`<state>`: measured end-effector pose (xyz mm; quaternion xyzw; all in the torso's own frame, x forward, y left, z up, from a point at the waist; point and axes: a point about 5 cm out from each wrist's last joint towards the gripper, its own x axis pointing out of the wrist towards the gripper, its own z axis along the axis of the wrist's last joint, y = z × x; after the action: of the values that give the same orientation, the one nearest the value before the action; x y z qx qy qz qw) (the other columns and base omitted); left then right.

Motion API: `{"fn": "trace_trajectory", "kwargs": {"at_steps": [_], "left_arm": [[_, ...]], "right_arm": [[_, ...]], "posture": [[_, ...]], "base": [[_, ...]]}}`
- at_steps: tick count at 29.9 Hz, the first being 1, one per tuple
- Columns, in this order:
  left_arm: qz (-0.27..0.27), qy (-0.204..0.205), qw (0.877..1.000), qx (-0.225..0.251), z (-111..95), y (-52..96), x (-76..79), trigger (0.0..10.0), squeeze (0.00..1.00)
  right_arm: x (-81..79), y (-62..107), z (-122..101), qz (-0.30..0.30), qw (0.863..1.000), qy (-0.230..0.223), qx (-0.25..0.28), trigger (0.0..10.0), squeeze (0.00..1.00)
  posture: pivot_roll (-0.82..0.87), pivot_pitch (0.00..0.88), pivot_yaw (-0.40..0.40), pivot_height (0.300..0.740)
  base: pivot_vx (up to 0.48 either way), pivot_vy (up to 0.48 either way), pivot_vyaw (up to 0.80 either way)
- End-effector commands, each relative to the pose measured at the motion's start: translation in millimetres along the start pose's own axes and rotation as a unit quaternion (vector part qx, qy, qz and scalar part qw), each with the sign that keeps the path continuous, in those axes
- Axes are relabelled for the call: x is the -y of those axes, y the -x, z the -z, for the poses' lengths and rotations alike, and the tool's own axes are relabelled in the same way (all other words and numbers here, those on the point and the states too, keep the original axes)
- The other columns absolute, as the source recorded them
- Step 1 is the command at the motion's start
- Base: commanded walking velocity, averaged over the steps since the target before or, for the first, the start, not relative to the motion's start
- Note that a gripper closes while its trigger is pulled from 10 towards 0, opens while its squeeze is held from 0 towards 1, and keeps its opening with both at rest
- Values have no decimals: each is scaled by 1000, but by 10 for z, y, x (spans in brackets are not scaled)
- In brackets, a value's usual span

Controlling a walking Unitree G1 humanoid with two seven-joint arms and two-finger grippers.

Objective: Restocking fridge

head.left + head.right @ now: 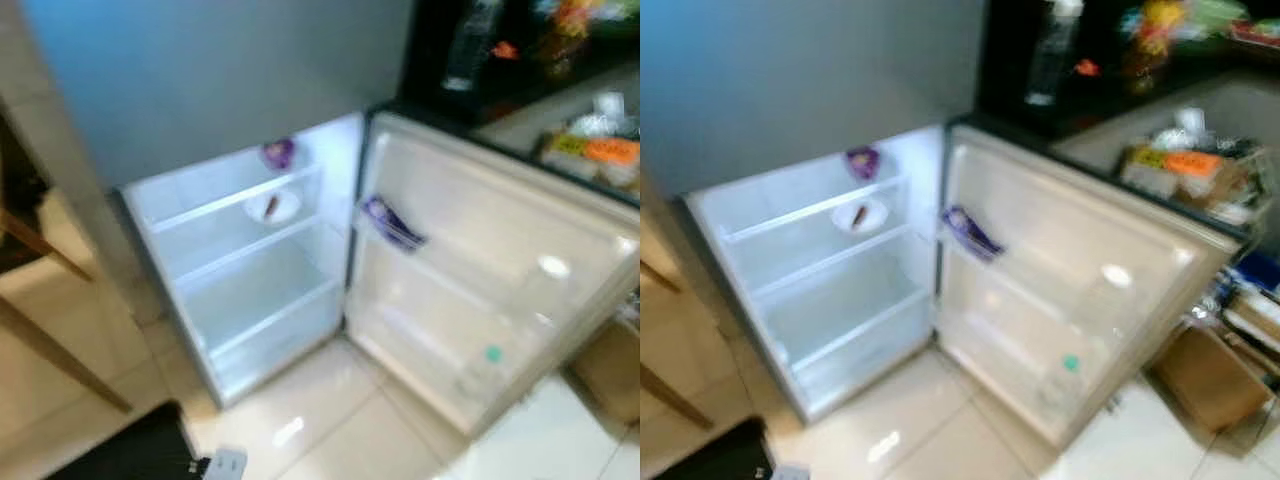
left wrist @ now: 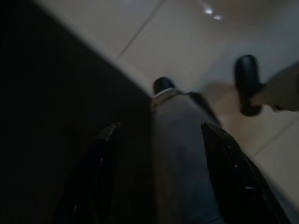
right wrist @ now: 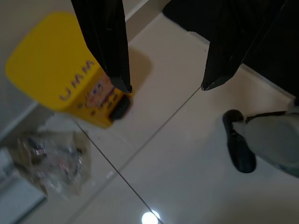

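- Fridge (image 1: 250, 290) stands wide open, door (image 1: 480, 270) swung to robot's right, lit inside, pic a bit blurred.
- Purple pack (image 1: 279, 152) on top shelf, white plate (image 1: 272, 206) w/ sthg brown on shelf below.
- Purple packet (image 1: 392, 224) in door rack.
- Left gripper (image 2: 161, 135) hangs over floor, fingers apart, holding nothing.
- Right gripper (image 3: 166, 86) also spread, empty, above tiles near yellow box (image 3: 70, 70).
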<state>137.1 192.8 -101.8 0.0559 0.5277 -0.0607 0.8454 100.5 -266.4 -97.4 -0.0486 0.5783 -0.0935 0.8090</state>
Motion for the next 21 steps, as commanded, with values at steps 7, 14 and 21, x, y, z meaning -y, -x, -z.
{"fn": "trace_trajectory", "kwargs": {"at_steps": [7,14,21], "left_arm": [[8,0,1000,-26,152,20,19,10000,0],[8,7,999,-31,174,22,27,10000,0],[12,10,999,-32,189,23,46,10000,0]], "right_arm": [[13,-2,-52,2,1000,-1,6,10000,0],[-1,-4,-50,1,1000,-1,5,10000,0],[14,-3,-55,4,1000,-1,5,10000,0]], "posture": [[-66,40,-38,740],[-67,41,-39,740],[-70,39,-42,740]], "base": [[0,-42,0],[0,-436,0],[0,-472,0]]}}
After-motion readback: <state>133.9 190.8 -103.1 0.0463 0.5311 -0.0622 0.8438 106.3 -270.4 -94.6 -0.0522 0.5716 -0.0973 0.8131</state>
